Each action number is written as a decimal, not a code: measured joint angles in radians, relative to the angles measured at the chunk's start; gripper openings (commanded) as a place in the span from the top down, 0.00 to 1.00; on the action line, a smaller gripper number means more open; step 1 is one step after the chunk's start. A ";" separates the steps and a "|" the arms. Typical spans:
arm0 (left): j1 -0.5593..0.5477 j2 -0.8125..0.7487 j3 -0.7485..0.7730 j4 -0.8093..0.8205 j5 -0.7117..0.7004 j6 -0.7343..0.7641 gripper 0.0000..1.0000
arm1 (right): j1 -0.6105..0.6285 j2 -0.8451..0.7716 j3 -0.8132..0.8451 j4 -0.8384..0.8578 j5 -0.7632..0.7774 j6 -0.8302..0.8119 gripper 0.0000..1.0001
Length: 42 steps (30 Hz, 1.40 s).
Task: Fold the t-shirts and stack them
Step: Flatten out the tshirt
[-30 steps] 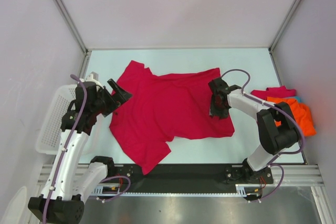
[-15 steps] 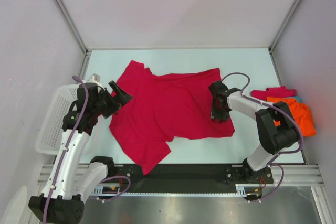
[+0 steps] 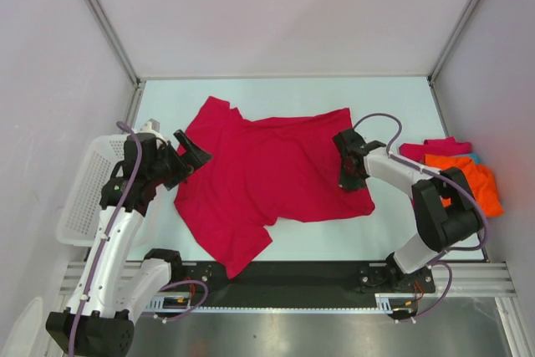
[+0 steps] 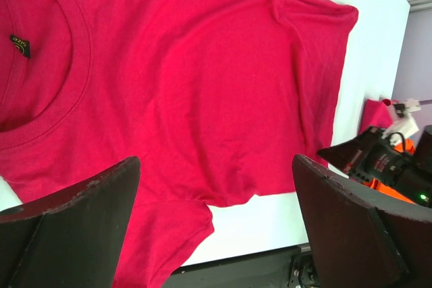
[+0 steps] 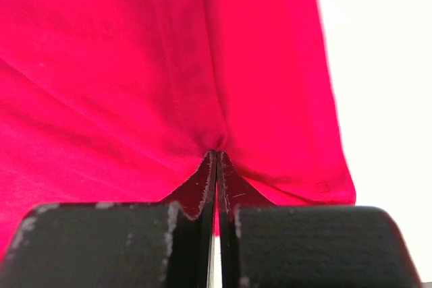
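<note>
A crimson t-shirt (image 3: 267,177) lies spread on the pale table (image 3: 393,106), collar to the left. At its right edge my right gripper (image 3: 348,175) is shut, and a fold of the red cloth (image 5: 202,65) is pinched up between the tips of the right gripper (image 5: 216,158). My left gripper (image 3: 194,156) hovers over the shirt's left side by the collar (image 4: 74,52). In the left wrist view the left gripper (image 4: 216,220) stands wide open with nothing between its fingers (image 4: 74,227). Folded t-shirts (image 3: 468,177), orange on top with pink and teal beneath, lie at the right.
A white lattice basket (image 3: 79,206) stands off the table's left edge beside the left arm. The black base rail (image 3: 284,277) runs along the near edge. The enclosure's frame posts (image 3: 104,22) and grey walls close in the back and sides.
My right gripper has shut on the shirt's right edge, bunching the cloth. It has shifted slightly. The left arm has barely moved and stays open.
</note>
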 measured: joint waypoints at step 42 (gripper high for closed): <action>0.000 0.009 -0.002 0.002 0.048 0.044 0.01 | -0.176 0.019 0.076 -0.096 0.174 0.053 0.93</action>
